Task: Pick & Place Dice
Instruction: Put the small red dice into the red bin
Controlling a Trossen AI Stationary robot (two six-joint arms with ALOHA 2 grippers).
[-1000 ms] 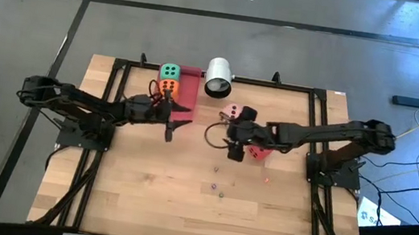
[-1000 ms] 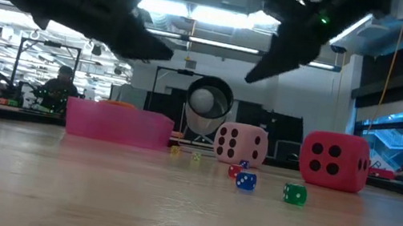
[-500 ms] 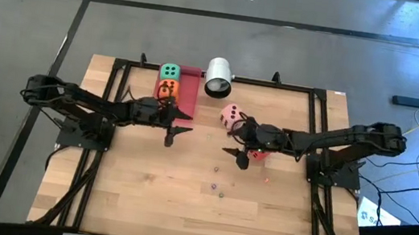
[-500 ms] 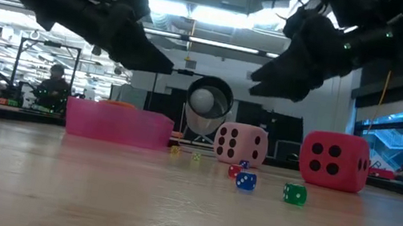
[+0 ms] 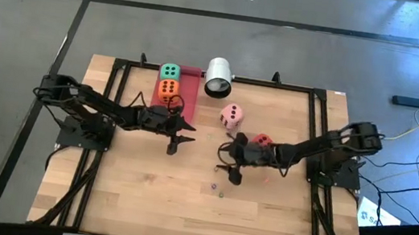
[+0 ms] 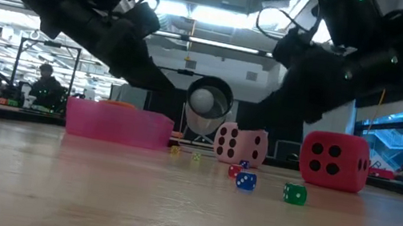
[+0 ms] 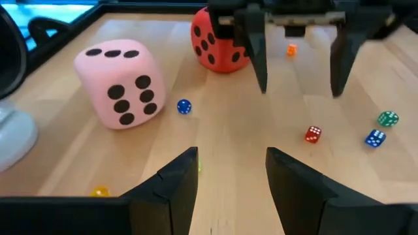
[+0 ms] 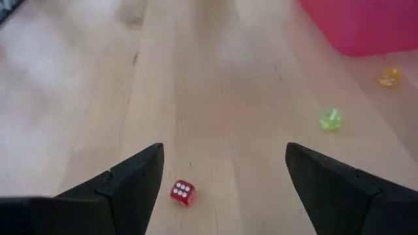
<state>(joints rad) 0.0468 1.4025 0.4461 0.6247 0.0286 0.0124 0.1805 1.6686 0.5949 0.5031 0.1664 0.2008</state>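
Seen from overhead: green die (image 5: 170,71) and orange die (image 5: 168,88) inside pink tray (image 5: 190,87) at far edge of bench (image 5: 142,198); pink die (image 5: 231,115) loose on wood near white cylinder (image 5: 219,77); red die (image 5: 263,143) right of it, partly under right arm. Not visible from table height: the green die in the tray, hidden behind tray wall (image 6: 118,124); only the top of the orange die shows above it.

Left gripper (image 5: 177,135) just right of the tray, above bare wood, jaws apart, nothing between them. Right gripper (image 5: 227,162) near bench centre, just left of the red die, jaws wide open and empty.

Left wrist view only: pink die (image 7: 117,85) showing six pips, red die (image 7: 219,47) beyond, right gripper (image 7: 297,62) facing across a gap of bare wood. Right wrist view only: tiny red die (image 8: 182,193) between the open jaws.

Tiny dice (image 6: 246,181) scattered mid-bench; near half of bench open. Dark frame around bench edges. Grey floor beyond; office room and a person (image 6: 43,88) far behind.
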